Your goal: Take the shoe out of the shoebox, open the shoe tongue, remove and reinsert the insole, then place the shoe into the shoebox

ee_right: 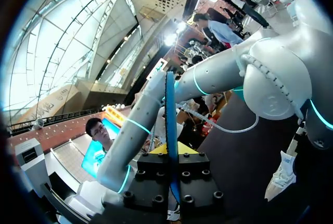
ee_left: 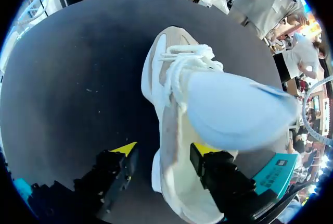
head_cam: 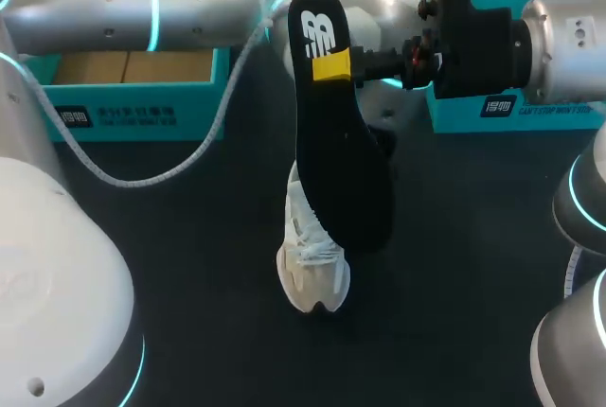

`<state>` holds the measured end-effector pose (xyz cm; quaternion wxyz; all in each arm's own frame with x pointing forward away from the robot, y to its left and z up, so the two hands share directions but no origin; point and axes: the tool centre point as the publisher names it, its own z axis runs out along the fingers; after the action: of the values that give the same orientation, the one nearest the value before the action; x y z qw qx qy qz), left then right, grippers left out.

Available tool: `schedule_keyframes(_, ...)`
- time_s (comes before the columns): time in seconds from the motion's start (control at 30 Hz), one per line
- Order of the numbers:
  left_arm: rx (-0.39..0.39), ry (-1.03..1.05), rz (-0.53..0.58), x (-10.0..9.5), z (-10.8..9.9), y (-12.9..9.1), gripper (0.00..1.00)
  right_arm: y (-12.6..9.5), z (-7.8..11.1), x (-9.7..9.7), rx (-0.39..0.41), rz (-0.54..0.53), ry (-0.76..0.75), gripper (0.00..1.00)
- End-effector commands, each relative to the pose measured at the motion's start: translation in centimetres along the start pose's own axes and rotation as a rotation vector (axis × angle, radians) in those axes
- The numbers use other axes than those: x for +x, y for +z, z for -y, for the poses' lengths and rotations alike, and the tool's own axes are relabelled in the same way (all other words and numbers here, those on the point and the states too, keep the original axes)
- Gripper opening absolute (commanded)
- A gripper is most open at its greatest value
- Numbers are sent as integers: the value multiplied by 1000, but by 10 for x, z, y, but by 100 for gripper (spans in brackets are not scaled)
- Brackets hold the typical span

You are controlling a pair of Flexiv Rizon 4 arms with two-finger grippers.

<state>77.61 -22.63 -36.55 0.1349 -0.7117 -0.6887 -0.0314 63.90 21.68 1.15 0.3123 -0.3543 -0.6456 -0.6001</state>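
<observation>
A white and beige shoe (head_cam: 312, 254) lies on the dark table with its toe toward the front edge. Above it my right gripper (head_cam: 331, 67) is shut on the heel end of the black insole (head_cam: 339, 166), which hangs down over the shoe. In the right wrist view the insole (ee_right: 170, 110) stands edge-on between the shut fingers of that gripper (ee_right: 170, 150), and the shoe (ee_right: 281, 174) lies far below. My left gripper (ee_left: 165, 150) is open just over the shoe (ee_left: 171, 130), one finger out beside it and the other over its opening. The pale underside of the insole (ee_left: 237, 112) looms close ahead. In the head view the insole hides my left gripper.
A teal shoebox (head_cam: 123, 95) stands at the back left, a second teal box part (head_cam: 511, 104) at the back right. My left arm (head_cam: 142, 0) crosses the back of the table with a white cable (head_cam: 142, 178) hanging from it.
</observation>
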Motion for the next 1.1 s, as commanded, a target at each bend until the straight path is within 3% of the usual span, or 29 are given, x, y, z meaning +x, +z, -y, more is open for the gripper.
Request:
schedule_keyframes(0.03,-30,-3,133,36,-2,-29,100,4,0,0,-1,4,1,0)
schedule_keyframes(0.4,-5,29,378,54,-36,-76,100,4,0,0,-1,4,1,0)
schedule_keyframes(0.53,-29,76,463,69,-40,-94,100,-11,-4,-10,-64,40,74,0)
schedule_keyframes(0.9,-95,182,694,127,-28,-134,100,-62,-61,-45,-114,102,228,0)
schedule_keyframes(1.1,-69,247,797,146,-30,-147,100,-84,-86,-72,-134,120,321,0)
